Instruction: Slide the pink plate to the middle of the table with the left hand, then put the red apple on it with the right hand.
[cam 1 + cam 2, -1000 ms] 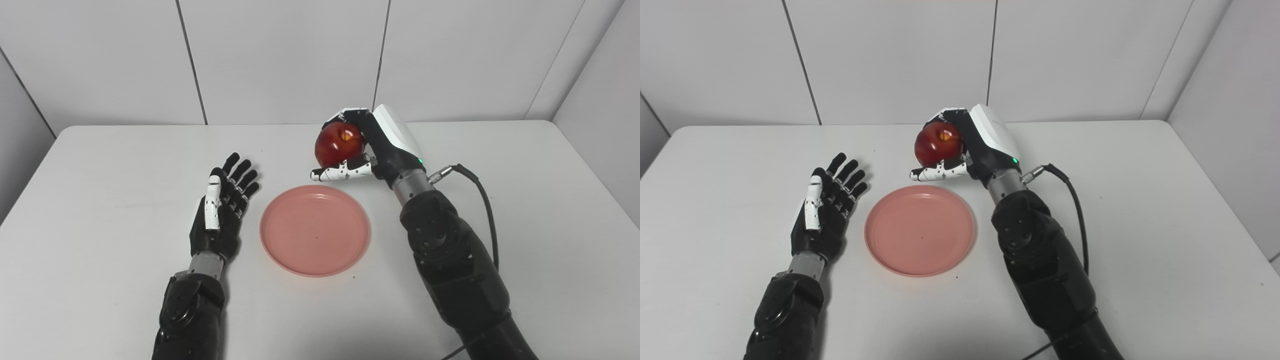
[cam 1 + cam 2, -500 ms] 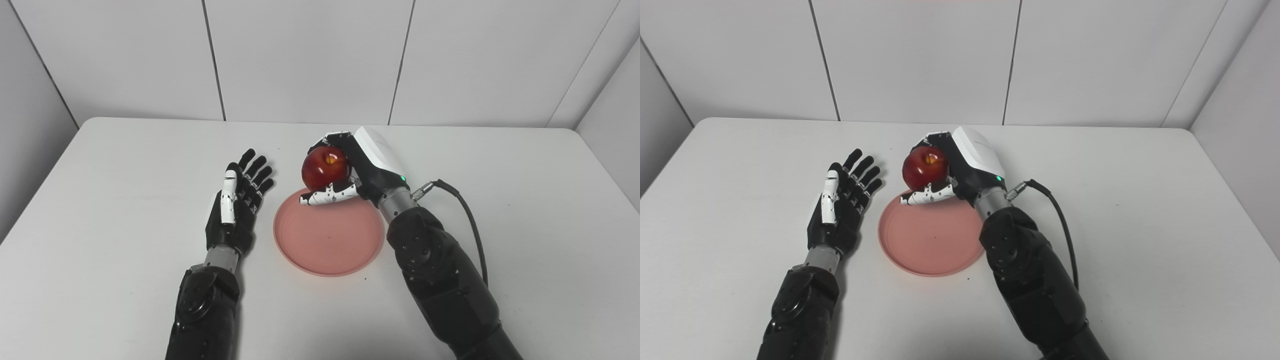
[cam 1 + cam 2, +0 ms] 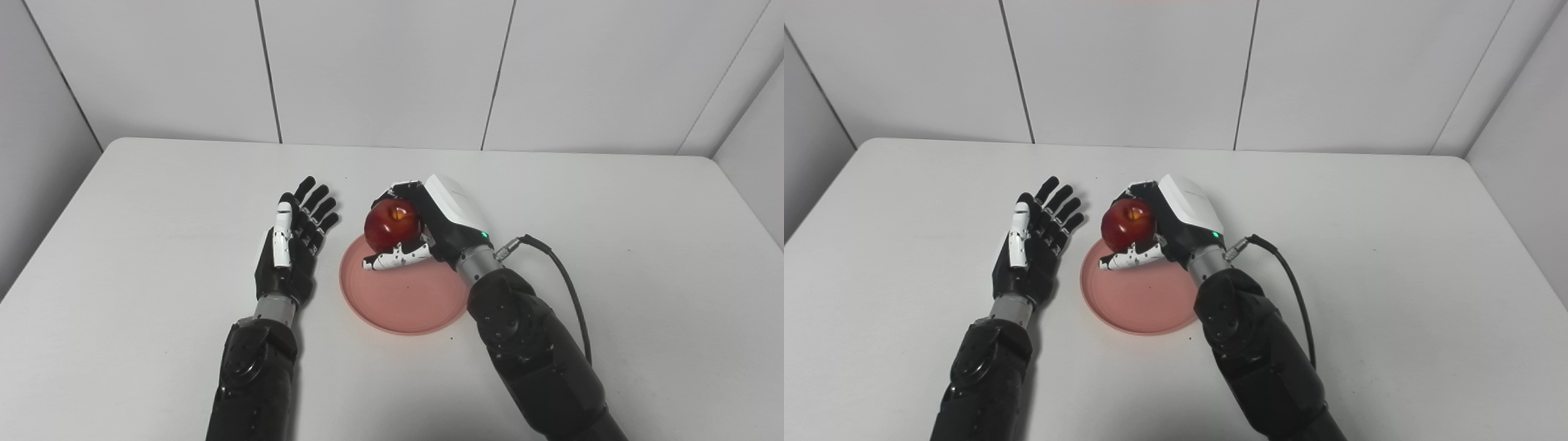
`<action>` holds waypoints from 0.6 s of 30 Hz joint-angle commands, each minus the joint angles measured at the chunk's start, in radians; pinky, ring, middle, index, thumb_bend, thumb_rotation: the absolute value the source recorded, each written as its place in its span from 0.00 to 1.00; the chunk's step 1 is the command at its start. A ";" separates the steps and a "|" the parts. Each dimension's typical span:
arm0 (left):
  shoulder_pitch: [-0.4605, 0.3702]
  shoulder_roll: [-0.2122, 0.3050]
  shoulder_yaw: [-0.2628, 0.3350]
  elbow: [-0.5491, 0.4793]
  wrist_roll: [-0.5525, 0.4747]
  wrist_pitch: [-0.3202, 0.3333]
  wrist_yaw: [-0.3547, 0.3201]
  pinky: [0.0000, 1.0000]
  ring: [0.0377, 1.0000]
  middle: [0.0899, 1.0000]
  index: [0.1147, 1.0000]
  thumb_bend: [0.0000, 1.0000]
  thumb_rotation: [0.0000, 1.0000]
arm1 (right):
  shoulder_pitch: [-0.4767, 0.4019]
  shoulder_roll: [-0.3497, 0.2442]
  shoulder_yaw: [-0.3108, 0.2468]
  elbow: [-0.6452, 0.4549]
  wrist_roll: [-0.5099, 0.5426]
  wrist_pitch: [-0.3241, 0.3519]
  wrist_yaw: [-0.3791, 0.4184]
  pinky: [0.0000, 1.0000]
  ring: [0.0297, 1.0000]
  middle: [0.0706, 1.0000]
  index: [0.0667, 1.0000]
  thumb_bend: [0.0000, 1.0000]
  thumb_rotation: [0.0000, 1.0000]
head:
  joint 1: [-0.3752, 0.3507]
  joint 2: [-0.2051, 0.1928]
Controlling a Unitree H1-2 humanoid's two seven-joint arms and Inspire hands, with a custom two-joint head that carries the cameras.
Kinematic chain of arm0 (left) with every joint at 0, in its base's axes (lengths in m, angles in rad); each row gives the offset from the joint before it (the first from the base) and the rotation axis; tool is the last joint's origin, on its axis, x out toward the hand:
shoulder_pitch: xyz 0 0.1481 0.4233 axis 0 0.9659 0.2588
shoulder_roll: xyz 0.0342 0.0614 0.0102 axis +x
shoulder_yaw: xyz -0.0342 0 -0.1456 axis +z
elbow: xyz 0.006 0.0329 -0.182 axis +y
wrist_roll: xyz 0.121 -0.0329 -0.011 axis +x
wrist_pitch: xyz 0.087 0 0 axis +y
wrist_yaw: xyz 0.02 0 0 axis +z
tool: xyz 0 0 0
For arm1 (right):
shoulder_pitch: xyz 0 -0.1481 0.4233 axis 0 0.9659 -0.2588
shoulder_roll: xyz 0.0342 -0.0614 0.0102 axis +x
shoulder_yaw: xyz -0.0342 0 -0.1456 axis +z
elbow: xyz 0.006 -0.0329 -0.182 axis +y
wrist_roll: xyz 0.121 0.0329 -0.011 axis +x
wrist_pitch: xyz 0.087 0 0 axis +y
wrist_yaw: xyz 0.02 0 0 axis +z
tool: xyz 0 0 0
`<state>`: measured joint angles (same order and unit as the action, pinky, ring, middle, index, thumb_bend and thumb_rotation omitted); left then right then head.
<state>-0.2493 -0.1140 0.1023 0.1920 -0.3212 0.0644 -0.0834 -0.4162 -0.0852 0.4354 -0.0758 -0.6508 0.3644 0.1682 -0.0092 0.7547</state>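
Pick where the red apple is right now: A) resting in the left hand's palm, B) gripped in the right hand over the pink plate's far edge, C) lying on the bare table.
B: the right hand is closed around the red apple above the pink plate.

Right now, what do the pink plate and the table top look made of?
Pink plate: probably plastic, matte, with uniform colour and faint moulded rings. Table: smooth white top, likely laminate or plastic, with a soft sheen and no grain; the look leaves that open.
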 commanded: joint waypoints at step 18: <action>0.003 -0.009 -0.011 -0.005 0.019 0.034 0.043 0.87 0.87 0.87 0.85 0.35 1.00 | 0.029 0.000 0.025 0.034 -0.009 -0.097 -0.027 0.31 0.37 0.43 0.45 0.52 0.13 | 0.009 0.014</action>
<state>-0.2492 -0.1209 0.0927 0.1857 -0.3176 0.0666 -0.0585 -0.3608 -0.0906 0.4631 -0.0241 -0.6544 0.3204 0.1628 -0.0015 0.7685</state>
